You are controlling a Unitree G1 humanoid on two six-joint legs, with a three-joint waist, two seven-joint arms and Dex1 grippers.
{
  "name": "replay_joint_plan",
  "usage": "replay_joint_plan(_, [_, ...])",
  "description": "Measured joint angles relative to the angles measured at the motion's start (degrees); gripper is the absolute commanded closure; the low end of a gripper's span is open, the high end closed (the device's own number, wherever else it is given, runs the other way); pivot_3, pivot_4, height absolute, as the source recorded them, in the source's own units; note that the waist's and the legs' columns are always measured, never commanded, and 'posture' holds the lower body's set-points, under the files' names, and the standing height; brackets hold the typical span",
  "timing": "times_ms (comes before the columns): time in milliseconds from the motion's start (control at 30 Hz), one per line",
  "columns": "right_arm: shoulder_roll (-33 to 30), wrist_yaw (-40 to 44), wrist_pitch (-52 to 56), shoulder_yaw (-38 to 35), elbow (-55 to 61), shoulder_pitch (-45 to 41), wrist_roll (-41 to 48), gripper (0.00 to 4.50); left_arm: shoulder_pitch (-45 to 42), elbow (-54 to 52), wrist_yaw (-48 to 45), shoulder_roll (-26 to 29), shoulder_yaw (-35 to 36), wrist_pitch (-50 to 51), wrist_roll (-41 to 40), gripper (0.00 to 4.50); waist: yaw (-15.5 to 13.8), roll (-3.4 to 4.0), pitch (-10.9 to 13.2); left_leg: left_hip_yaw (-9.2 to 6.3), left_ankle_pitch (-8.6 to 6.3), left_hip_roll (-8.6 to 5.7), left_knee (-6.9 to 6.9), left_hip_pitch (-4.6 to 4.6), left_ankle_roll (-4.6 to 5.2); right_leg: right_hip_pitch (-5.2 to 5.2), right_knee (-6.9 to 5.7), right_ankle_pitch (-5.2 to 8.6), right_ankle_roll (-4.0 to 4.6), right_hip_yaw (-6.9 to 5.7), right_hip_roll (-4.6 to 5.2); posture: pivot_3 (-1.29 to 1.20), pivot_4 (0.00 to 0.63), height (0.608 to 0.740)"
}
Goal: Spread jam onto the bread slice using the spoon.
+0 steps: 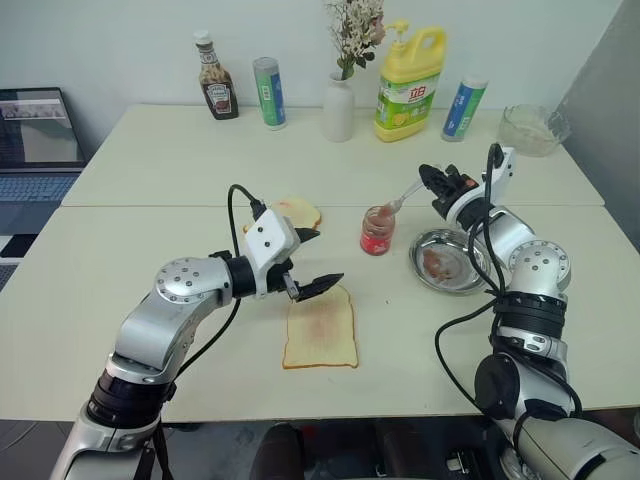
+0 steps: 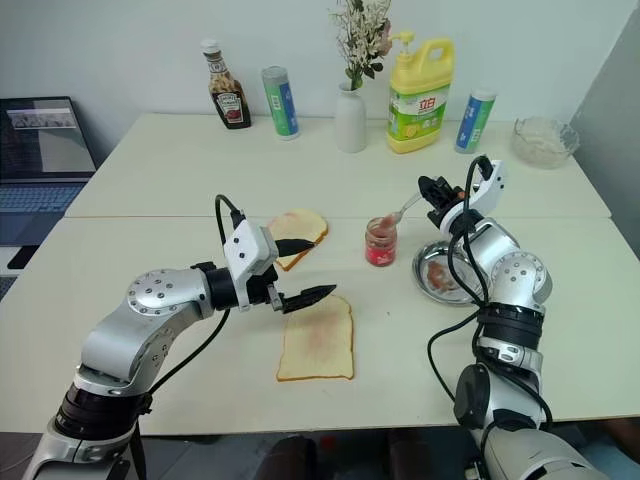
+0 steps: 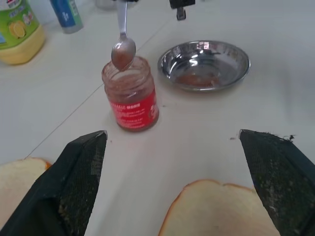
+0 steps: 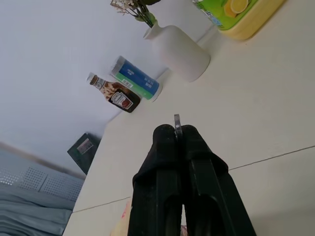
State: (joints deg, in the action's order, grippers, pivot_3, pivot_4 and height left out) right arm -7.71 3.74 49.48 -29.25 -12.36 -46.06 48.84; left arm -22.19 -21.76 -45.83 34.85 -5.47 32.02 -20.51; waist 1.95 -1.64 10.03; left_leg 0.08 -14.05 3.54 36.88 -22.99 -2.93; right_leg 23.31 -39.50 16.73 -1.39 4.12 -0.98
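In the left eye view, the right gripper (image 1: 432, 180) is clamped on the handle of the spoon (image 1: 403, 197), whose long axis slants down and away from the fingers, bowl lowest, just above the jar of jam (image 1: 376, 231). The left gripper (image 1: 312, 262) stands wide open and empty, over the near bread slice's (image 1: 321, 329) domed end.

In the left wrist view, the jam-stained spoon bowl hangs at the jar's mouth, beyond the spread fingers (image 3: 74, 177).

In the right wrist view, the handle tip pokes out between the closed fingers (image 4: 165, 162).
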Motion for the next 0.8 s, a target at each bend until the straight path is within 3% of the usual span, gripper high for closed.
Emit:
replay_joint_plan(567, [1.48, -7.75, 3.04, -2.59, 4.03, -0.45, 12.17, 4.46, -0.96, 4.67, 0.70, -3.61, -0.09, -4.13, 0.85, 0.00, 0.00, 0.01, 0.00, 0.00, 0.00, 0.00, -0.02, -0.02, 0.00, 0.00, 0.05, 0.00, 0.00, 0.00, 0.00, 0.00, 0.150, 0.740])
replay_joint_plan(800, [2.41, -10.51, 7.38, 2.36, 14.24, 0.89, 17.56, 4.46, 5.20, 3.85, -0.36, 0.90, 3.27, -6.33, 1.25, 0.00, 0.94, 0.02, 0.01, -0.03, 0.00, 0.07, -0.15, -0.02, 0.01, 0.06, 0.05, 0.00, 0.00, -0.01, -0.02, 0.00, 0.150, 0.740])
